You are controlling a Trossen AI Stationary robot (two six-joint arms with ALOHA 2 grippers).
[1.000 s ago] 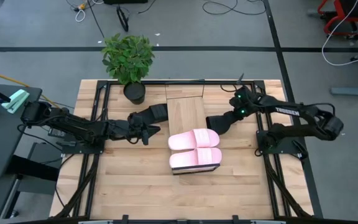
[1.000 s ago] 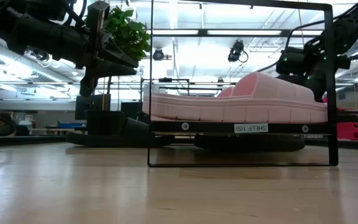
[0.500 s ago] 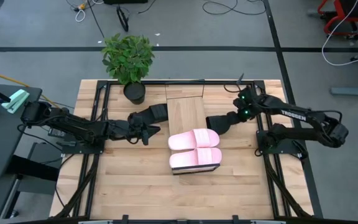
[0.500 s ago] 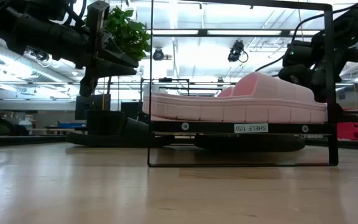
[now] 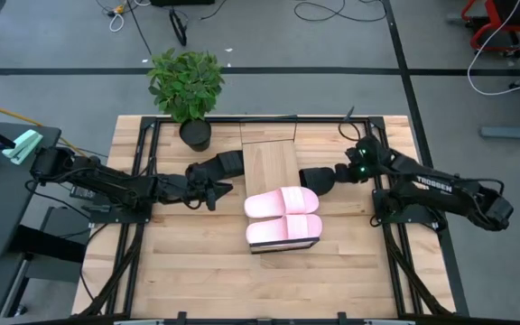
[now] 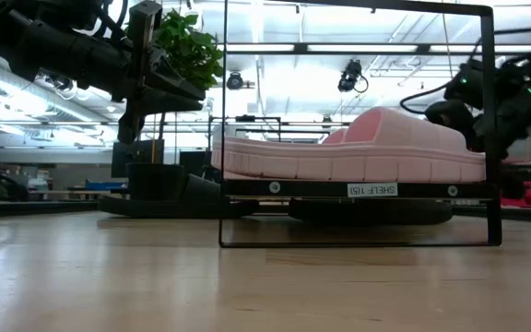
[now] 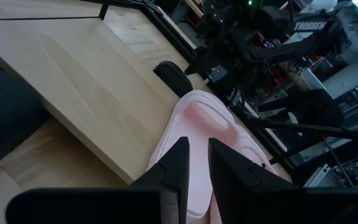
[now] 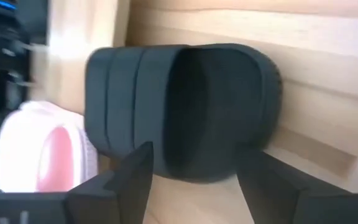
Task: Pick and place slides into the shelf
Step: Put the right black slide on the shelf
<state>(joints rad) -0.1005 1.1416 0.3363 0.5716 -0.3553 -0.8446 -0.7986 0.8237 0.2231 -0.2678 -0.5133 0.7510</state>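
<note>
The shelf (image 5: pixel 269 162) lies along the table's middle. Two pale pink slides (image 5: pixel 283 217) rest side by side, soles down, on its near end; they also show in the low view (image 6: pixel 358 152). One black slide (image 5: pixel 217 165) lies on the table left of the shelf, and another black slide (image 5: pixel 319 176) lies right of it. My left gripper (image 5: pixel 213 191) hangs slightly open above the table beside the left black slide, touching nothing. My right gripper (image 8: pixel 194 183) is open, level with the right black slide (image 8: pixel 179 106), which lies just ahead of its fingers.
A potted plant (image 5: pixel 188 86) stands at the table's far left, close to the shelf's far end. Black frame rails (image 5: pixel 143 181) run along the left and right sides of the table. Bare wood (image 5: pixel 197 271) lies between the shelf and the near edge.
My right arm has drawn back a little toward the table's right edge, while its gripper stays at the right black slide. The slides and the shelf have not moved.
</note>
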